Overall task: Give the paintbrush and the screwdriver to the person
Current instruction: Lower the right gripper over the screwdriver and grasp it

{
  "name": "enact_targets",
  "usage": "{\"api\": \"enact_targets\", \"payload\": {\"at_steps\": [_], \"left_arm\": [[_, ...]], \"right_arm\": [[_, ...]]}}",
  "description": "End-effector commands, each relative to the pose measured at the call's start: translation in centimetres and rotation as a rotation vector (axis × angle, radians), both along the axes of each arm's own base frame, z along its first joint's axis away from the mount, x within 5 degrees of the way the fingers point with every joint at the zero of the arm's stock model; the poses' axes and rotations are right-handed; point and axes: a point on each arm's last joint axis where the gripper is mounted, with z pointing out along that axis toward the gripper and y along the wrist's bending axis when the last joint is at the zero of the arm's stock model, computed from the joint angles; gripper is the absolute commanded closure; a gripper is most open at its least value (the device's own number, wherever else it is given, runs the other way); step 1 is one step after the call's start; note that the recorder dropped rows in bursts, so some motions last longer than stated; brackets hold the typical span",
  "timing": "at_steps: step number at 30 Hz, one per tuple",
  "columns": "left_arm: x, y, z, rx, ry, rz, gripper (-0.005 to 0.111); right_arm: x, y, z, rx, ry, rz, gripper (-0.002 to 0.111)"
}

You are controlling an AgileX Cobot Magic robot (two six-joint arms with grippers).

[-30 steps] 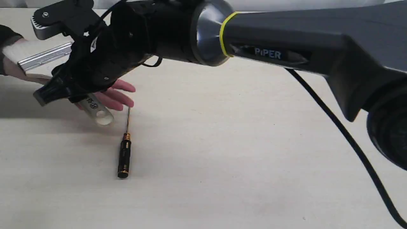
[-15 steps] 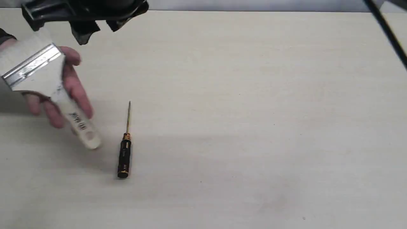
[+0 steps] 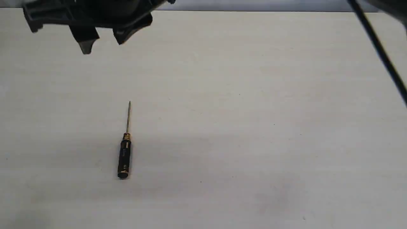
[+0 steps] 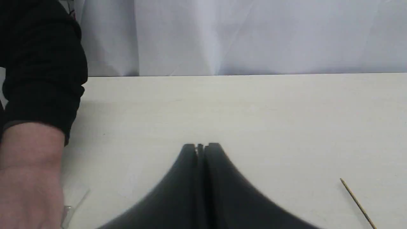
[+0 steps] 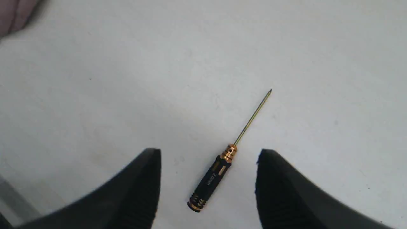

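One down: paintbrush has left with the person (image 4: 30, 171), whose hand grip I can't tell. My right gripper (image 5: 209, 152) hangs spread above the screwdriver (image 5: 210, 179); left gripper (image 4: 201, 147) pinched empty.

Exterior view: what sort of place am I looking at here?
Likely a robotics lab test bench: a bare pale wood-grain table, a plain white backdrop behind it, and a black robot gripper open above a lone black-and-gold precision screwdriver.

Screwdriver (image 3: 124, 152) on table (image 3: 254, 127), left of centre, right tool (image 3: 103, 44) above
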Motion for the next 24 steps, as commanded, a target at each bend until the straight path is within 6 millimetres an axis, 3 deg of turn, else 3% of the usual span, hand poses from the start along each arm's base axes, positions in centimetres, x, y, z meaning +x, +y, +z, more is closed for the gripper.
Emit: {"api": "enact_targets", "payload": {"at_steps": [1, 13, 24], "left_arm": [[0.0, -0.1, 0.0, -0.006, -0.006, -0.009, 0.107], [0.0, -0.1, 0.0, -0.005, -0.009, -0.009, 0.107], [0.0, -0.1, 0.0, -0.002, -0.009, -0.009, 0.107]], "right_arm": [[0.3, 0.5, -3.1, -0.058, 0.071, -0.005, 0.06], [1.3, 2.1, -12.0, -0.197, 0.22, -0.007, 0.065], [0.4, 4.1, -18.1, -0.271, 0.258, 0.04, 0.065]]}}
